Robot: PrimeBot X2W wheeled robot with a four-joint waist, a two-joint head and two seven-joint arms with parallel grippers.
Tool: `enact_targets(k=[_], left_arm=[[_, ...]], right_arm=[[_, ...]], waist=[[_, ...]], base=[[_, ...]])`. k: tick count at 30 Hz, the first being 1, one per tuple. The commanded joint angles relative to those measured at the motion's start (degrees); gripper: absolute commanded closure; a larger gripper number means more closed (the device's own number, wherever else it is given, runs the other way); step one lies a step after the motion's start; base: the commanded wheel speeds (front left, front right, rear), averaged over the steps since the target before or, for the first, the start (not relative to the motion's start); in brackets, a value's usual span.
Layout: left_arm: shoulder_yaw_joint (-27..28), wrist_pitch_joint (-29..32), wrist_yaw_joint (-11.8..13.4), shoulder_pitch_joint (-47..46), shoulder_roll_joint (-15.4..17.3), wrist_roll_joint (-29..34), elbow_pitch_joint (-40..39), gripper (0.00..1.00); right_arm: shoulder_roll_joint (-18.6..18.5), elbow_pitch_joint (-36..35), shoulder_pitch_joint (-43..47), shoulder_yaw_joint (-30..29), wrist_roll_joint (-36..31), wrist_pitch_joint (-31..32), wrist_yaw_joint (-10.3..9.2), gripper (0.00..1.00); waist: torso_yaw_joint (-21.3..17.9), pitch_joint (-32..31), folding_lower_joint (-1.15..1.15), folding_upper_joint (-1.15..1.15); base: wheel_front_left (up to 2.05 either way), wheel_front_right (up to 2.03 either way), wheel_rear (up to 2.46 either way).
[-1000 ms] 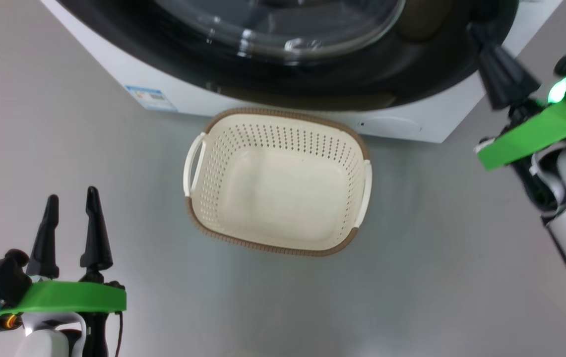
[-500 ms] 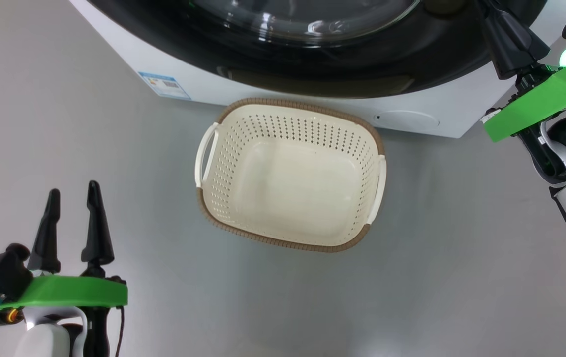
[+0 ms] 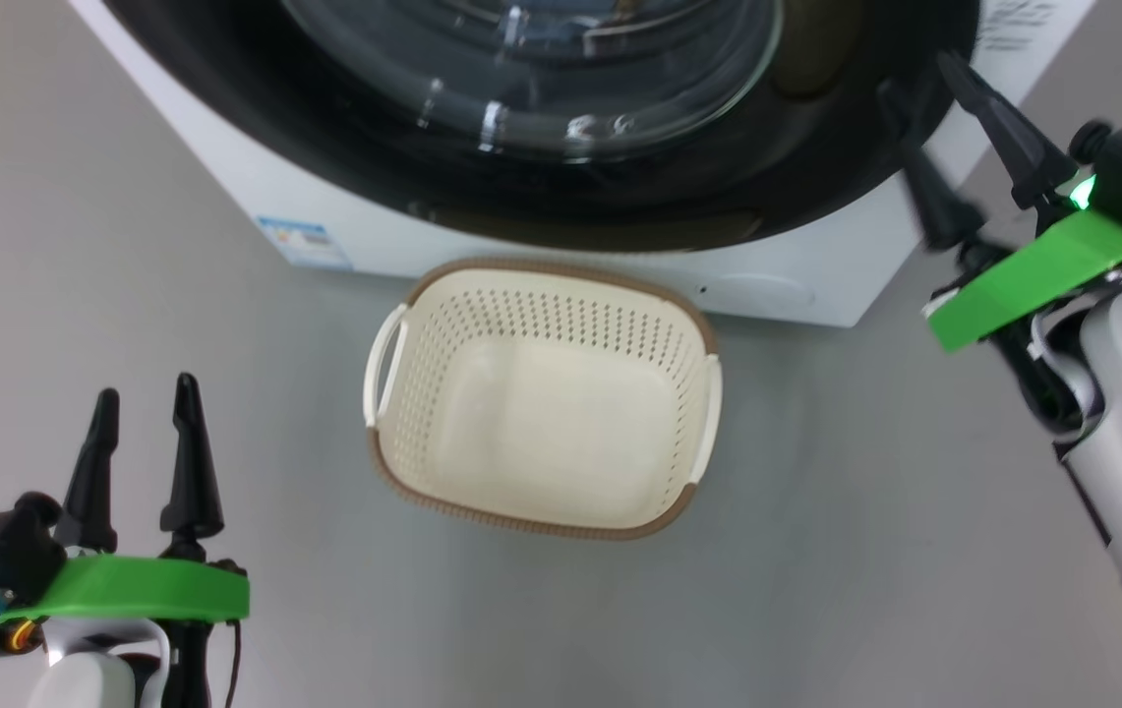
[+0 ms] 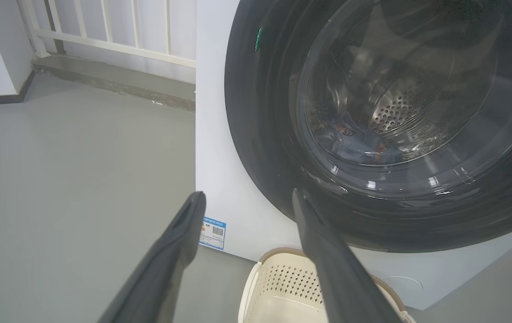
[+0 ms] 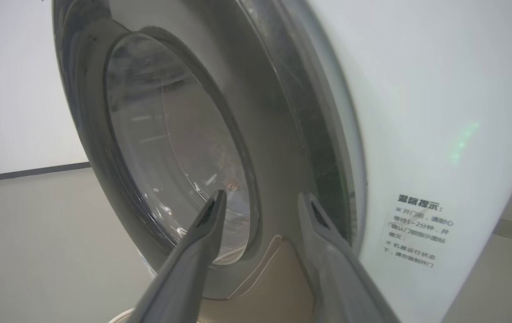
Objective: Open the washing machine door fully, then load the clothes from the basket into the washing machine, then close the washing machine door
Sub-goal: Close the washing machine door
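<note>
Washing machine door (image 3: 669, 197), the big round one with a glossy black ring and bulging clear glass bowl (image 3: 541, 69), looks shut against the white front-loading washing machine (image 3: 816, 280). I'd guess it's heavyish, rigid and slick, so grab the tan handle recess (image 5: 278, 273) on its rim, not the glass. Right end effector (image 3: 915, 74) hangs beside that rim, fingers spread, empty. Left end effector (image 3: 146, 385) is wide, also empty. Soft light blue clothes (image 4: 354, 143) lie in the drum (image 4: 399, 107), and the cream perforated plastic basket (image 3: 541, 305) has nothing in it.
</note>
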Motion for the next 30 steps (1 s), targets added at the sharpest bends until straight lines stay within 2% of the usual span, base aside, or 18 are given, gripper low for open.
enact_targets(k=[1,10,22,30], left_arm=[[1.73,-0.36,-0.15,0.77,2.09,0.55,-0.85,0.0],[0.54,-0.36,-0.15,3.02,3.23,1.69,-0.66,0.0],[0.19,-0.36,-0.15,5.56,3.69,2.34,-0.26,0.0],[-0.26,-0.36,-0.15,7.73,3.62,2.08,0.09,0.0]], right_arm=[[0.82,-2.27,2.66,0.09,-0.6,-0.26,-0.33,0.0],[2.2,-5.92,10.66,-0.75,-0.8,-0.26,-0.33,0.0],[4.14,-8.74,20.2,-2.73,-1.09,-0.26,-0.33,0.0],[5.03,-10.24,25.84,-4.56,-1.17,-0.26,-0.33,0.0]], waist=[[-2.46,-2.93,0.0,0.0],[-7.52,-9.64,0.0,0.0],[-13.55,-15.15,0.0,0.0],[-16.15,-17.68,0.0,0.0]], base=[[0.0,0.0,0.0],[0.0,0.0,0.0],[0.0,0.0,0.0],[0.0,0.0,0.0]])
